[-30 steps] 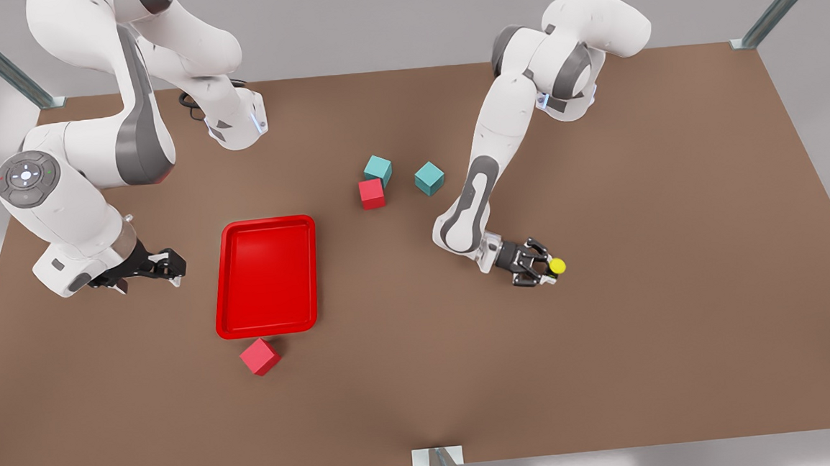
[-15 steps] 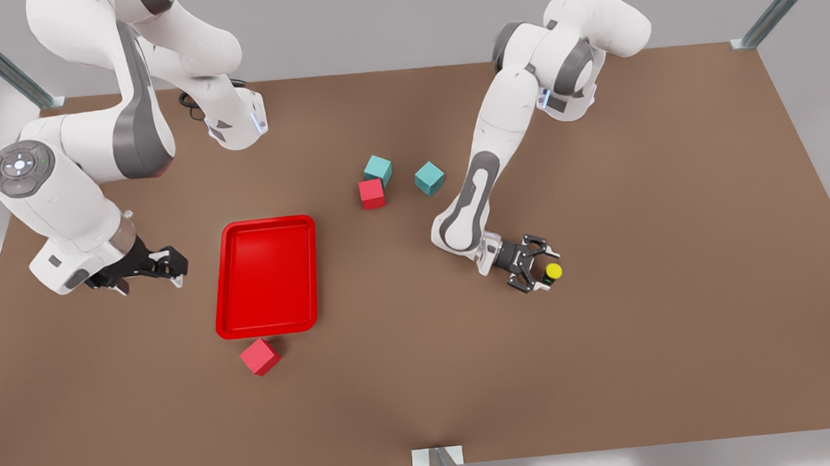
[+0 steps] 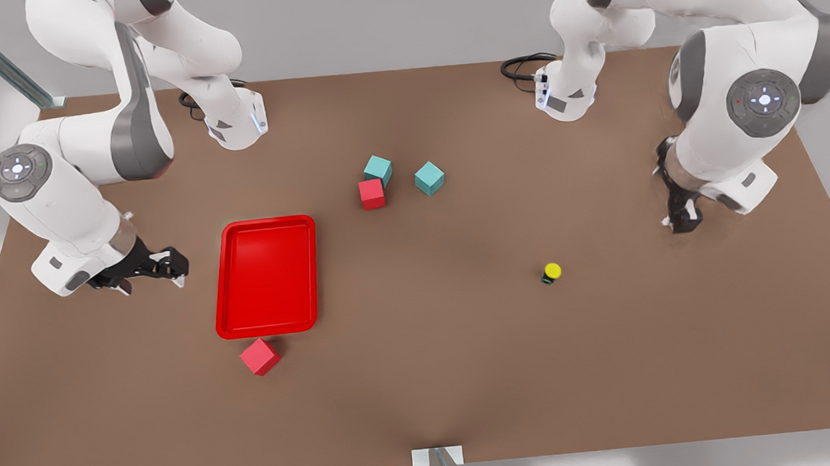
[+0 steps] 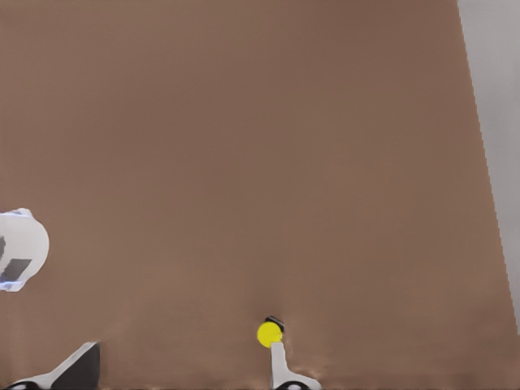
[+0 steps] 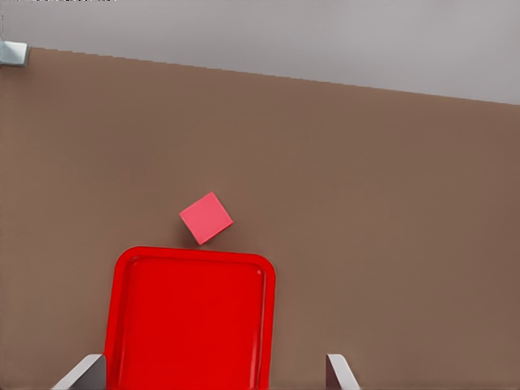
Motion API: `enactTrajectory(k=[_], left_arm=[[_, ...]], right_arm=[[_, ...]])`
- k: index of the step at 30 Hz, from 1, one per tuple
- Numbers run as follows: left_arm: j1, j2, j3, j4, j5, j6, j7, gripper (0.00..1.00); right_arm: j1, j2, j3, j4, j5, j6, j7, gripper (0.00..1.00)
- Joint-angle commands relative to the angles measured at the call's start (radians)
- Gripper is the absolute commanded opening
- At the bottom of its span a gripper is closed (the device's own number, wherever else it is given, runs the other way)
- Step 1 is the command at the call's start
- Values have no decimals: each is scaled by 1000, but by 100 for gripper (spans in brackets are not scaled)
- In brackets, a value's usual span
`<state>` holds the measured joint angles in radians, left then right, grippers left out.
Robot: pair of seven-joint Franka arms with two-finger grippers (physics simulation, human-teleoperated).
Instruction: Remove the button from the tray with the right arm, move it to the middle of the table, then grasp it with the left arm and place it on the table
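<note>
The button [image 3: 551, 273], yellow cap on a black body, stands alone on the table [image 3: 424, 376] right of centre in the front view; the left wrist view has the button [image 4: 269, 333] just beyond one fingertip [image 4: 280, 370]. My left gripper [image 3: 677, 224] hangs open at the front view's right, well apart from it. The red tray [image 3: 266, 277] lies empty on the front view's left. Beside the tray's outer edge, my right gripper [image 3: 170, 266] waits open, with the tray [image 5: 191, 317] straight ahead of it in the right wrist view.
A red cube [image 3: 260, 356] sits just off the tray's near corner, also the red cube [image 5: 205, 218] past the tray in the right wrist view. Another red cube [image 3: 371, 193] and two teal cubes [image 3: 378, 170] [image 3: 429, 178] cluster toward the back centre.
The left gripper opened, let go of the button on the table, and its arm swung far back to the front view's right. The right arm barely moved.
</note>
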<state>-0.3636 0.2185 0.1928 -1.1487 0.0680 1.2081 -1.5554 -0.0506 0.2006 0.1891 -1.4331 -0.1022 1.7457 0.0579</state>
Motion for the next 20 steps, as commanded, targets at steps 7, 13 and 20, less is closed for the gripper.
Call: enactTrajectory(k=[7, 13, 20], left_arm=[[103, -153, -138, -336, 0, 217, 1667, 100], [103, -153, -136, -335, -13, 212, 1666, 100], [103, -154, -136, -335, -13, 211, 1664, 100]], right_arm=[[0, -1, 0, -4, 22, -2, 5, 100], [-28, -3, 1, -10, 26, -26, 2, 100], [-31, -3, 1, -6, 26, -28, 2, 100]])
